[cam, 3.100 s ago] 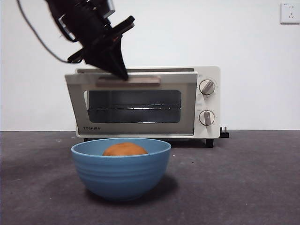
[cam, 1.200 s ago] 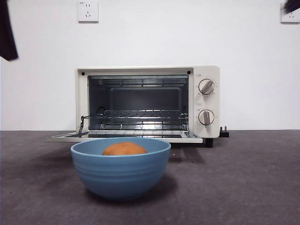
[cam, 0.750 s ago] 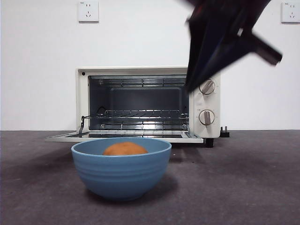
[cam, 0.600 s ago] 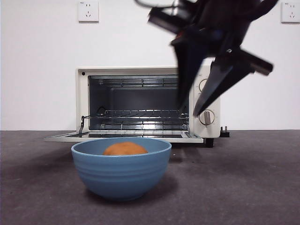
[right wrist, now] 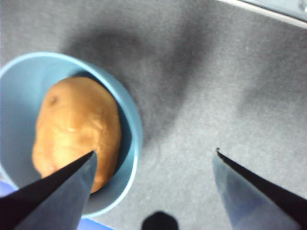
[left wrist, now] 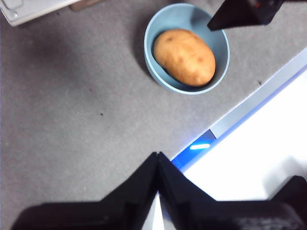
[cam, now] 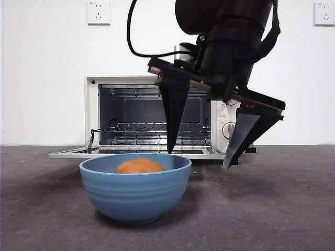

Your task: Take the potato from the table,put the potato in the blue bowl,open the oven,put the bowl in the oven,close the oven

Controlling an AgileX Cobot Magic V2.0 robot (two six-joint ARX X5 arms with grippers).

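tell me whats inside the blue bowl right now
Only the potato lies inside the blue bowl. The bowl floor under it is covered. The open right gripper straddles the rim; its jaw tip hides part of the potato.

One potato [cam: 139,166], one bowl [cam: 135,194], one oven [cam: 157,116].

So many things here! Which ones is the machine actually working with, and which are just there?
Part of the job:
- potato, lying in the blue bowl
- oven, door down
- right gripper, open, one jaw over the bowl and one outside its rim
- table

Just there:
- left gripper, shut, held off to the side
- wall sockets
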